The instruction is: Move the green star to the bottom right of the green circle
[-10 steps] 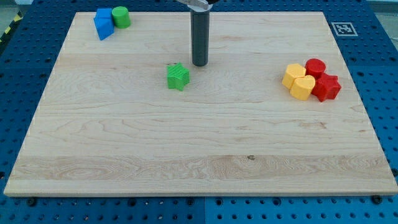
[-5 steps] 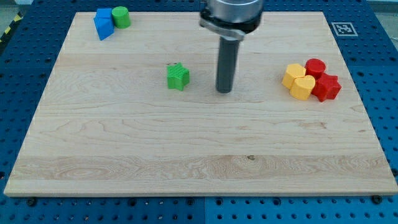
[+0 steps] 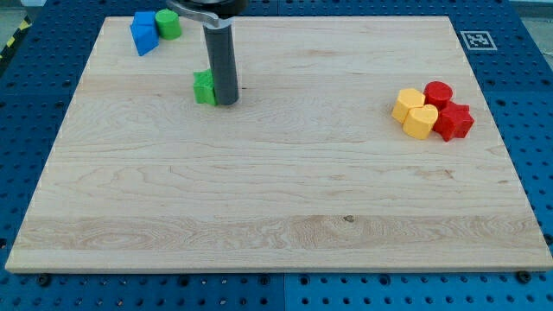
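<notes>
The green star point(image 3: 204, 88) lies on the wooden board point(image 3: 276, 190) in its upper left part, partly hidden by the rod. My tip point(image 3: 226, 103) stands right against the star's right side. The green circle point(image 3: 168, 24) sits near the board's top left corner, up and to the left of the star and well apart from it.
A blue block point(image 3: 143, 33) touches the green circle's left side. At the view's right is a tight cluster: two yellow blocks point(image 3: 415, 114), a red cylinder point(image 3: 438, 93) and a red star point(image 3: 455, 122). A marker tag point(image 3: 476, 40) sits at the board's top right corner.
My tip swung from the star's upper right to its right, then moved left against it. The green star has slid up and to the left, toward the green circle.
</notes>
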`<state>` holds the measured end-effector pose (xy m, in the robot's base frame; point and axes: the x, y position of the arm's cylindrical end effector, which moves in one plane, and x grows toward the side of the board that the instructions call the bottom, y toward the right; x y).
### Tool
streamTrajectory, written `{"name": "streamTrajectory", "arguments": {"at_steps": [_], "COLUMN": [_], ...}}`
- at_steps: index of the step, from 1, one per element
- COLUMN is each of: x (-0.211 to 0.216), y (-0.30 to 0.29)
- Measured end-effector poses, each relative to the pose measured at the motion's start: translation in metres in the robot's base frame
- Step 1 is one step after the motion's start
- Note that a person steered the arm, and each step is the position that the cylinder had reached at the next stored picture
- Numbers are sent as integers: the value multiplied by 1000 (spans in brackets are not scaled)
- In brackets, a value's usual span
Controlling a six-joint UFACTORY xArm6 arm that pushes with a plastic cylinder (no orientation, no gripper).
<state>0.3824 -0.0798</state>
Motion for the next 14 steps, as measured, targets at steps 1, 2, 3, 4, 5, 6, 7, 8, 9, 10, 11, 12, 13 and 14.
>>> {"name": "streamTrajectory", "arguments": {"at_steps": [1, 2, 3, 4, 5, 6, 7, 8, 9, 10, 11, 12, 13, 14], "x": [0, 0, -6, -7, -7, 0, -19, -27, -12, -10, -22, -33, -40, -40], "y": [-4, -7, -27, -28, -28, -35, -63, -64, -77, -84, -85, -85, -85, -76]}}
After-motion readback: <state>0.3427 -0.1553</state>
